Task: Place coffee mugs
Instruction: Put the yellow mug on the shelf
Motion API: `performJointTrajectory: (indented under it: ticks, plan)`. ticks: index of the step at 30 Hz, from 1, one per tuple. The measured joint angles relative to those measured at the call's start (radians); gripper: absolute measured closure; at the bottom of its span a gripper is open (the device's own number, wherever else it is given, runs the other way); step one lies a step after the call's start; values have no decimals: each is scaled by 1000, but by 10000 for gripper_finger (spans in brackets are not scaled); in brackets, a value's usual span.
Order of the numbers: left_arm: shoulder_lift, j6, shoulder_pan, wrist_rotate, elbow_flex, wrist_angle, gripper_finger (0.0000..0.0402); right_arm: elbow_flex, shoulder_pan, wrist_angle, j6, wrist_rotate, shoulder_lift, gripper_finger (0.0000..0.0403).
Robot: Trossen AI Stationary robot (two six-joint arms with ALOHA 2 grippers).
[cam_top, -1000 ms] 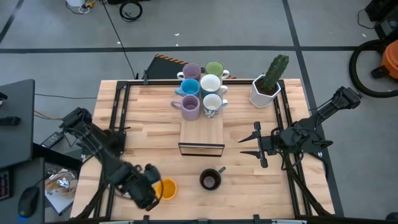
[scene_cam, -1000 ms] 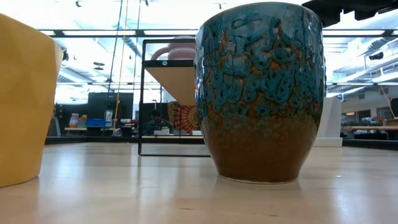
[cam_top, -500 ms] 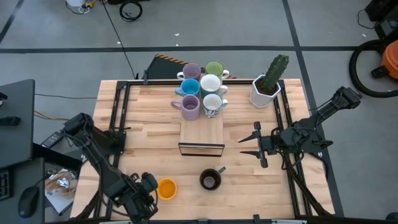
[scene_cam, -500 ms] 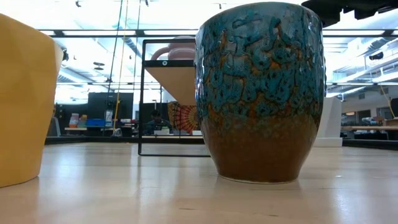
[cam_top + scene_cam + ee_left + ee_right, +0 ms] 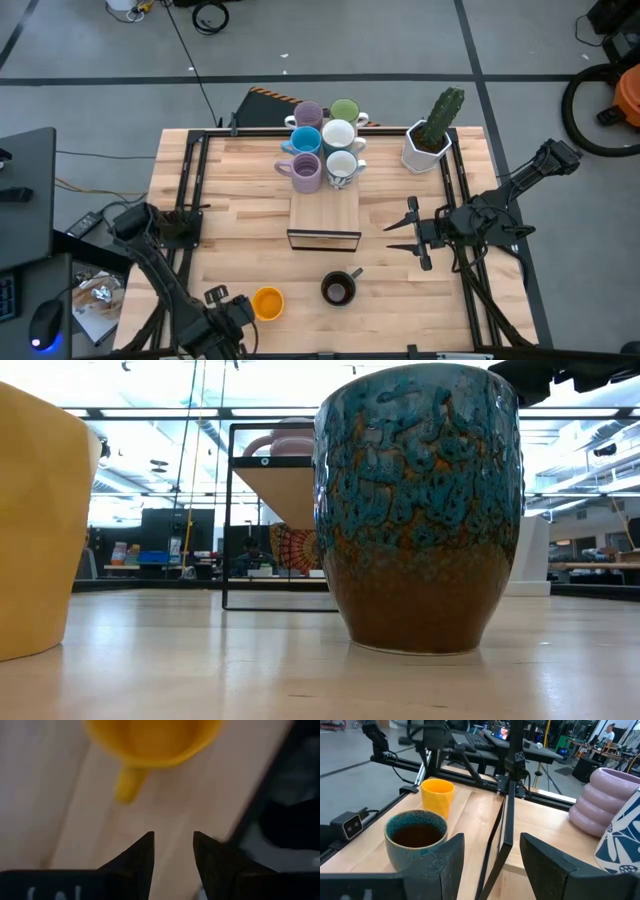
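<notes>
Orange mug (image 5: 267, 302): rigid, slick glaze, judged chippable; handle offered the best hold.
My left gripper (image 5: 172, 840): fingers apart, empty.
Right gripper (image 5: 402, 232): spread, idle.

Light: bright, even, from ceiling strips.
Shadows: soft, short.
Glare: sheen on table (image 5: 300, 670).
Blur: orange mug (image 5: 150, 740), 12 o'clock.

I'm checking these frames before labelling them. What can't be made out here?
- Orange mug, low view: its left side is cut off by the picture edge.
- Orange mug, left wrist view: blurred, its top cut off.
- Left gripper, high view: at the table's near edge, partly cut off.
- Mugs behind the black mug, low view: only one lilac mug peeks out.
</notes>
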Motion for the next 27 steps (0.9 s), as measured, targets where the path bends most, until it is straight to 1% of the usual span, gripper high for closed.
performJointTrajectory:
  ticks: [3, 5, 11, 14, 19, 23, 27]
  plan:
    - [21, -15, 5, 23, -21, -81, 259, 0, 0, 0, -1, 0, 0, 205]
    - [26, -8, 13, 18, -27, -105, 255, 0, 0, 0, -4, 0, 0, 205]
    - [22, 109, 39, -12, -26, -103, 228, 0, 0, 1, -5, 0, 0, 205]
    - [22, 139, 50, -24, -26, -97, 217, 0, 0, 1, -6, 0, 0, 205]
    - [22, 143, 51, -55, -27, -98, 212, 0, 0, 1, -11, 0, 0, 205]
    - [21, 117, 48, -62, -43, -81, 212, 0, 0, 1, -13, 0, 0, 205]
    - [21, 122, 44, -90, -43, -29, 212, 0, 0, 8, -15, 0, 0, 205]
